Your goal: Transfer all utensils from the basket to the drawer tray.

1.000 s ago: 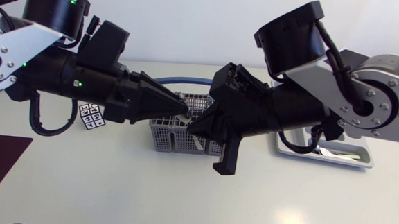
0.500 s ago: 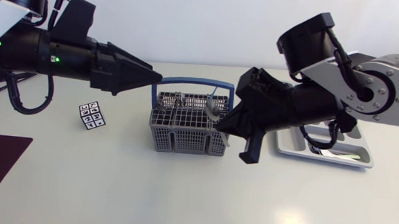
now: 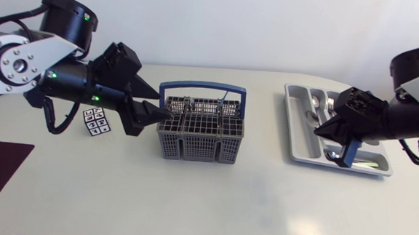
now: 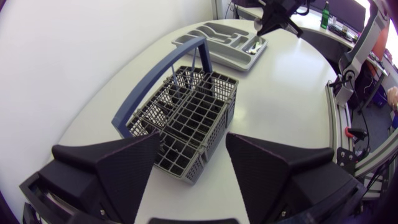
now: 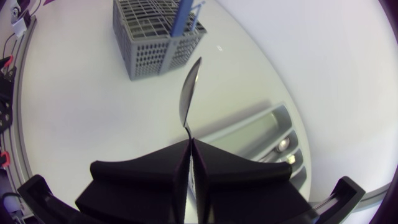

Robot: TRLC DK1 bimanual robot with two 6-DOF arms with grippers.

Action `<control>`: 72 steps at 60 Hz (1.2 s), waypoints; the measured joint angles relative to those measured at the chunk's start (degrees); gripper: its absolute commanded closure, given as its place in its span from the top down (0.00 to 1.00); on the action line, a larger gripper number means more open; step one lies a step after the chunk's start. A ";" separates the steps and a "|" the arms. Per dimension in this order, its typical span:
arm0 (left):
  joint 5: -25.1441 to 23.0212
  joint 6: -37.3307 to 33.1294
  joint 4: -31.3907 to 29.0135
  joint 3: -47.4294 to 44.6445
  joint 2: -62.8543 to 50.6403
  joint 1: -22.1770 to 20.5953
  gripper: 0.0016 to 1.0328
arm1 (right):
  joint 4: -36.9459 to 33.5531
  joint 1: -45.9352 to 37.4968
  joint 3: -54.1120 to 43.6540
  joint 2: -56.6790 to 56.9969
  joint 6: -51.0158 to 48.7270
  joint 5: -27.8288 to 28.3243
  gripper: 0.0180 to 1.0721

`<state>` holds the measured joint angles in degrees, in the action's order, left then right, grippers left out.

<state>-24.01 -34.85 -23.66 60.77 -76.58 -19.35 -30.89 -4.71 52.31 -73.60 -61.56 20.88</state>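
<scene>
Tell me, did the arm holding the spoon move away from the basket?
Yes. The right gripper, shut on a spoon, went rightward from beside the basket to above the drawer tray.

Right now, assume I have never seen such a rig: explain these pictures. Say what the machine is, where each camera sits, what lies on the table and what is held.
This is a robot with two arms at a white table. One picture looks down from a fixed camera above. The other two come from a camera on each arm's wrist, so each shows its own black gripper. On the table stand a grey cutlery basket with a blue handle, a grey drawer tray with some cutlery in it, and a small marker cube. The left gripper is open at the basket's end, holding nothing. The right gripper is shut on a spoon, held by its handle at the tray.
</scene>
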 measured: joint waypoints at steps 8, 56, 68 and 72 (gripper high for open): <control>3.85 -2.80 1.88 -1.29 -1.40 -2.03 0.72 | 6.29 -8.17 -1.70 -1.42 -6.58 -2.62 0.10; 16.90 -15.13 10.10 -2.78 -8.04 -3.91 0.72 | 35.34 -16.83 -8.48 -23.23 -16.28 -18.62 0.91; 17.68 -17.55 12.04 -2.82 -8.24 -3.72 0.72 | 32.92 -16.76 -10.71 -17.11 -15.89 -18.08 0.93; 17.90 -18.18 12.41 -2.82 -8.44 -3.54 0.72 | 32.15 -16.15 -11.87 -13.70 -15.04 -17.75 0.93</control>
<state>-6.11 -53.04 -11.25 57.95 -85.01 -22.90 1.26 -20.86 40.45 -87.31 -76.60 3.14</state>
